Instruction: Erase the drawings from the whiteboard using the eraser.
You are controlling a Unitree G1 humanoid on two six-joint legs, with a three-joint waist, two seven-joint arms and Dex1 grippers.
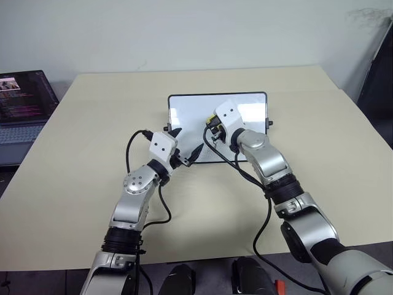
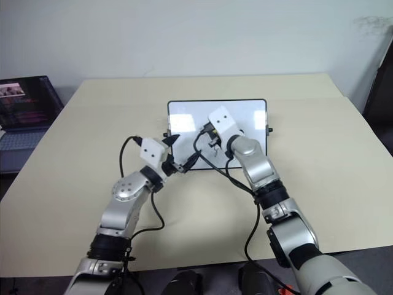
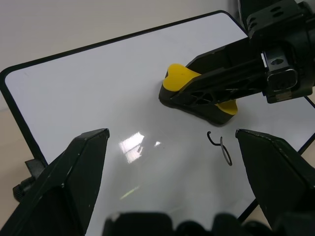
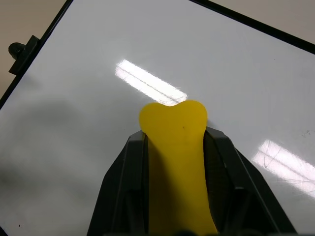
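Observation:
The whiteboard (image 1: 252, 114) lies flat in the middle of the table, glossy white in a thin black frame. My right gripper (image 1: 212, 130) reaches over its left half, shut on the yellow eraser (image 3: 179, 78). The eraser's dark underside rests on or just above the board. In the right wrist view the eraser (image 4: 174, 147) sits between both fingers. One small dark squiggle of the drawings (image 3: 221, 146) shows on the board close beside the eraser, on the side nearer me. My left gripper (image 1: 188, 141) hangs open at the board's near left corner with nothing in it.
An open laptop (image 1: 21, 104) sits at the table's far left edge. Small black knobs (image 1: 271, 123) stick out from the board's short sides. Black cables loop from both wrists over the beige table (image 1: 92, 123). A dark object stands at the far right.

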